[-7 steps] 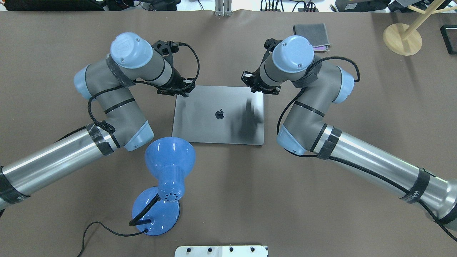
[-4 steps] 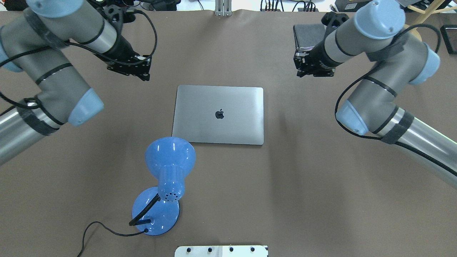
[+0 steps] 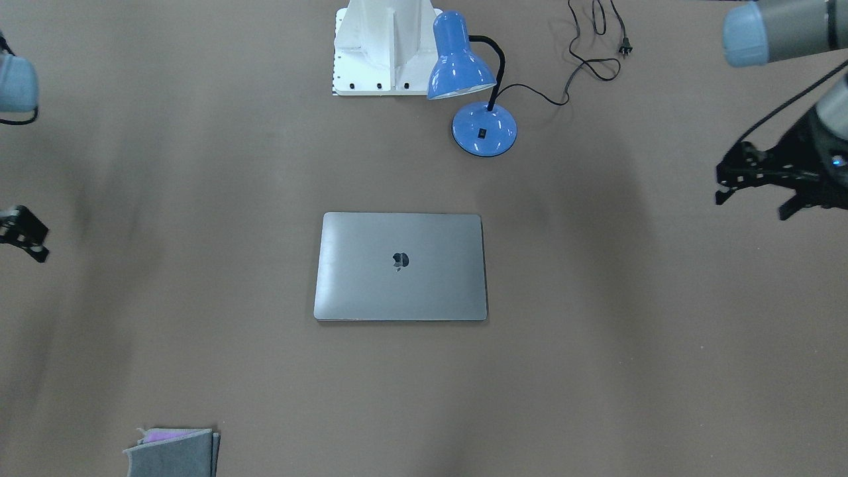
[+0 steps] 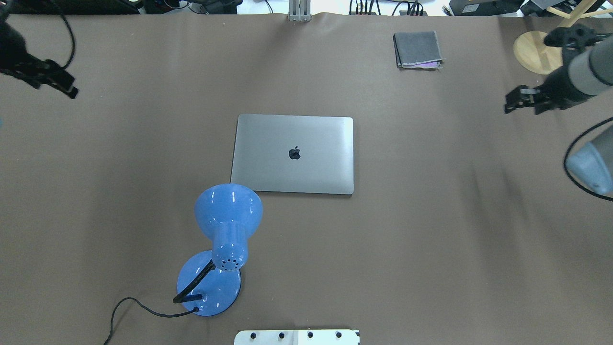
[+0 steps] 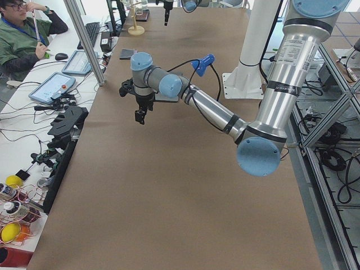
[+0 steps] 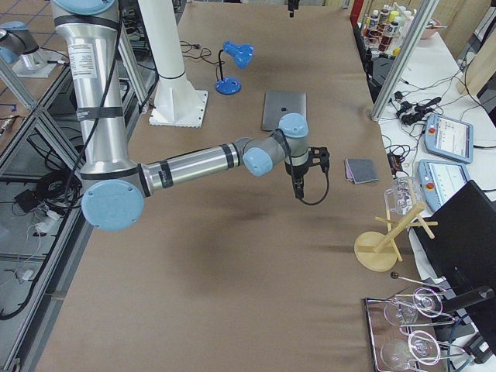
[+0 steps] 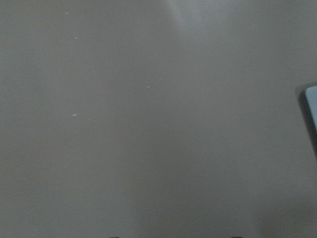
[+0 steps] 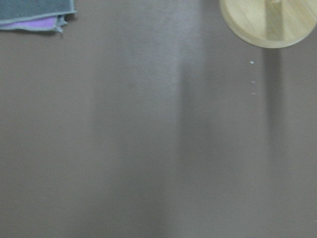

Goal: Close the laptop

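The laptop (image 4: 293, 153) lies shut and flat in the middle of the brown table (image 4: 431, 249), lid up with the dark apple logo showing, its edges square to the table's edges. Neither arm touches it. The left gripper (image 4: 64, 86) hangs above the table's far left corner, well apart from the laptop, and the right gripper (image 4: 515, 101) hangs off toward the far right side, equally clear of it. Both are small and dark in the fixed views and barely enter their own wrist views, but the fingers of both are apart. A blue desk lamp (image 4: 225, 215) stands on the robot's side of the laptop, toward the left; its round base sits apart from the laptop and its black cord trails off to the left. A folded grey felt pouch (image 4: 416, 48) with a purple edge lies at the far side of the table, right of centre, well apart from the laptop. Beyond it, near the far right corner, sits a round wooden stand base (image 4: 531, 52), just beside the right gripper in the overhead view.
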{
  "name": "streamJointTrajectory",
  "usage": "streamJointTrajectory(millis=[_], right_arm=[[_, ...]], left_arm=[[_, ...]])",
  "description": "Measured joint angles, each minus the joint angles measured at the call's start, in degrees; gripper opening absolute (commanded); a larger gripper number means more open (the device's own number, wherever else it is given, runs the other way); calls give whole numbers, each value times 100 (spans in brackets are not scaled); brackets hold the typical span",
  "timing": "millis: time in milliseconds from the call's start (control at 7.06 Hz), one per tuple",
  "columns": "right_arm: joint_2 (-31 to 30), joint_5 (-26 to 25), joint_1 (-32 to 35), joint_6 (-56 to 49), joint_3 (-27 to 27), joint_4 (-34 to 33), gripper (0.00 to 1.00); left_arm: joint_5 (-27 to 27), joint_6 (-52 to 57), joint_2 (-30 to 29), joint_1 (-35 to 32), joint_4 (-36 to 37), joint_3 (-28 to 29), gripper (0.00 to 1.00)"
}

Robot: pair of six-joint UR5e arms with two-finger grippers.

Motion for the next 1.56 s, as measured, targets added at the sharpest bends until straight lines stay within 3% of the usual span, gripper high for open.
streamJointTrajectory(millis=[283, 567, 992, 1558], right_arm=[[-860, 358, 1224, -1773, 22, -102, 100], [-1089, 871, 2160, -2564, 186, -823, 100], [-1633, 1012, 2399, -2857, 381, -1345, 100], [-1977, 785, 2404, -2870, 269, -977, 100]], left_arm=[[-12, 1298, 633, -834, 39, 225, 98], [-1, 1979, 1132, -1324, -69, 412, 98], [-6, 2126, 1481, -1588, -68, 488, 98], [-18, 2120, 1643, -1643, -46, 434, 98]])
